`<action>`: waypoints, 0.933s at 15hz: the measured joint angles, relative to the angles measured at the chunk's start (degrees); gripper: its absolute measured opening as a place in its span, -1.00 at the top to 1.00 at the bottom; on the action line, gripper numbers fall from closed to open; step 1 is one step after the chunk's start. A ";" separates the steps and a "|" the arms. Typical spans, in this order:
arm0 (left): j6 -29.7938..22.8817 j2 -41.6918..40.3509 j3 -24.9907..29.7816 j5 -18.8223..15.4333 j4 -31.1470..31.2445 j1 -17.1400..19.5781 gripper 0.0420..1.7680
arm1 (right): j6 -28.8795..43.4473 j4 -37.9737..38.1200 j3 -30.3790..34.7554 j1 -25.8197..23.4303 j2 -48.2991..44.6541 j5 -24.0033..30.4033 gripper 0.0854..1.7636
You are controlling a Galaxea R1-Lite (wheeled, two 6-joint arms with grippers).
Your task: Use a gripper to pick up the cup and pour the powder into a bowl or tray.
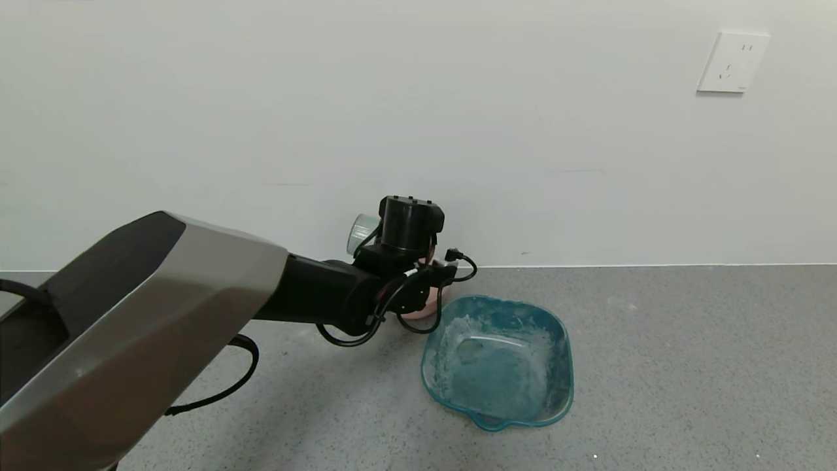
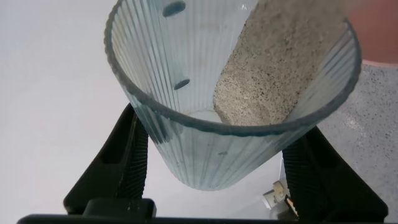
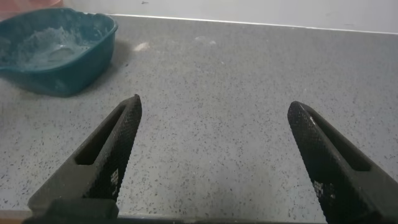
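Note:
My left gripper [image 1: 382, 247] is shut on the ribbed pale blue-green cup [image 1: 361, 233] and holds it tipped over, raised near the wall, above the pink bowl [image 1: 424, 309], which is mostly hidden behind the wrist. In the left wrist view the cup [image 2: 205, 149] sits between both fingers [image 2: 130, 158] of the gripper [image 2: 221, 152]. Speckled whitish powder [image 2: 273, 74] lies along its lower wall up to the rim, and a bit of the pink bowl [image 2: 380, 28] shows beyond the rim. The teal tray [image 1: 561, 340] stands to the right of the bowl. My right gripper [image 3: 214, 106] is open and empty over the counter.
The grey speckled counter [image 1: 686, 366] runs to the white wall [image 1: 523, 131] close behind the cup. A wall socket [image 1: 732, 62] is at upper right. The tray [image 3: 93, 59] also shows in the right wrist view, far from that gripper.

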 joint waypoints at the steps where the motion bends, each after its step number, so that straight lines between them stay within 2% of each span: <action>1: -0.56 -0.29 0.96 -0.13 -1.27 0.00 -0.41 | 0.00 0.00 0.00 0.00 0.00 0.00 -0.94; 3: -3.41 -1.01 3.58 -0.22 -3.17 0.09 -0.41 | 0.05 0.00 0.00 0.00 0.00 0.00 -0.94; 6: -10.48 -2.78 8.48 -0.56 -3.58 0.29 -0.41 | 0.05 0.00 0.00 0.00 0.00 0.00 -0.94; 9: -16.76 -4.24 11.63 -2.16 -5.33 0.99 -0.41 | 0.00 0.00 0.00 0.00 0.00 0.00 -0.94; 14: -21.37 -7.52 16.18 -2.67 -6.51 2.45 -0.41 | 0.05 0.00 0.00 0.00 0.00 0.00 -0.94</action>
